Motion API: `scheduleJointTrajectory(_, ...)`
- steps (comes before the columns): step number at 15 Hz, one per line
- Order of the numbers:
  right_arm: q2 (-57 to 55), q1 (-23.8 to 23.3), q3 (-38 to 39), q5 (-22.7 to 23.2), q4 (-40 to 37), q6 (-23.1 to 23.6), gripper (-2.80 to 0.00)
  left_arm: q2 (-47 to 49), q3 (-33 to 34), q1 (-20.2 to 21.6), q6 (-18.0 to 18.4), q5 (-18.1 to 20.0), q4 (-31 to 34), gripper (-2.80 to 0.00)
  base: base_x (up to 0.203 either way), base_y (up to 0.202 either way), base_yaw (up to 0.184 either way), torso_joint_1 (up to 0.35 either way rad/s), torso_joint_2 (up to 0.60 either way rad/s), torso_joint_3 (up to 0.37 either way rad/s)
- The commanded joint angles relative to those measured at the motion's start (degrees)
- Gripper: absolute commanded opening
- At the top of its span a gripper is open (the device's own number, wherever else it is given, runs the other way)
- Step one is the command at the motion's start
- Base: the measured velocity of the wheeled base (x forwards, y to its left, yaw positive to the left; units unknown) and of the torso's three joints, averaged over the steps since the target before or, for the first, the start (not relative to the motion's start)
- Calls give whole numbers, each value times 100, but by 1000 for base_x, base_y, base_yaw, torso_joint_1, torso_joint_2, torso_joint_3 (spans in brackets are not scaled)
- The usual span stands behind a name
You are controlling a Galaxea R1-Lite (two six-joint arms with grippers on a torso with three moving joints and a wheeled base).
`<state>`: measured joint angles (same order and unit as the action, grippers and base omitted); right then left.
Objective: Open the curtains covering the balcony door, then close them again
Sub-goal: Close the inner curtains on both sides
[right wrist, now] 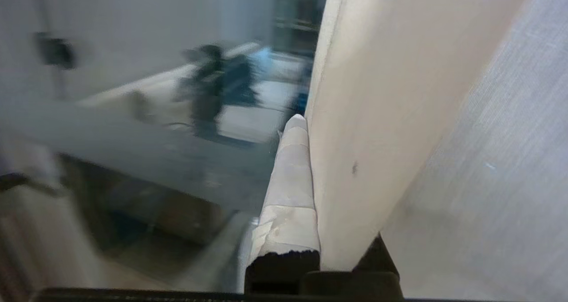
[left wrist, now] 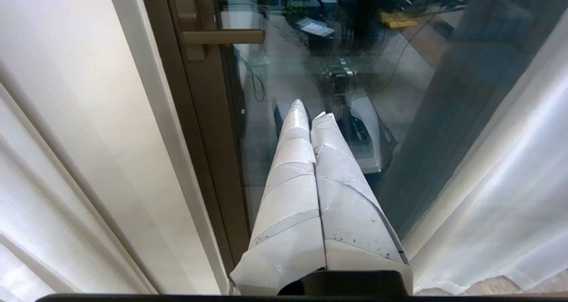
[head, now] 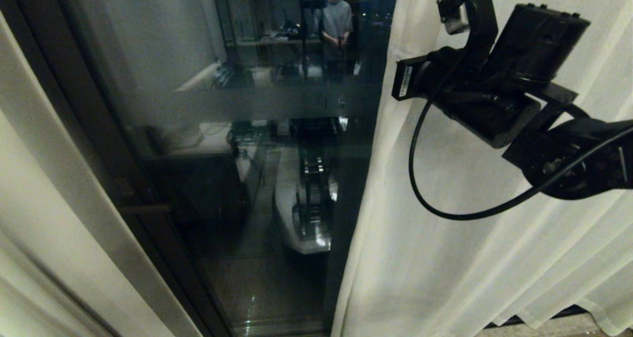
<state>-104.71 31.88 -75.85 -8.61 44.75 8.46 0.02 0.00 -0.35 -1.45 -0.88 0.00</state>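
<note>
Hanging from about twelve to six o'clock on the head view's right half, the right curtain panel [head: 445, 228] leaves the balcony door [head: 237, 154] bare at centre, with the left panel [head: 39, 228] at nine. Right gripper [right wrist: 306, 129], at two o'clock, is clamped on that right panel's edge; its white label [head: 405, 81] is unreadable. Left gripper [left wrist: 310, 109] is pressed together, empty, near the door handle [left wrist: 222, 37].

1. The door [head: 237, 129] stands in the middle, behind the curtains.
2. One curtain [head: 470, 258] hangs right, another [head: 44, 238] left.
3. The right gripper [right wrist: 306, 129] pinches the right curtain's edge.
</note>
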Motion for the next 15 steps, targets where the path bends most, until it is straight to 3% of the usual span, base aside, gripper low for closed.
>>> scheduleJointTrajectory(1,102,-224,49,-46,46,7,-280,-2,0,0,-4,0,0,-280,0,0,0,0,0,0)
scheduleJointTrajectory(5,256,-1008,430,-53,-4,14,-280,-2,0,0,-4,0,9,-280,0,0,0,0,0,0)
scheduleJointTrajectory(8,275,-1167,650,-44,14,24,-280,-2,0,0,-4,0,0,-280,0,0,0,0,0,0)
scheduleJointTrajectory(9,275,-1158,667,-27,33,24,0,-2,0,0,-4,0,0,-280,0,0,0,0,0,0)
scheduleJointTrajectory(15,458,-1158,879,-44,62,34,0,-2,0,0,-4,0,0,-280,0,0,0,0,0,0)
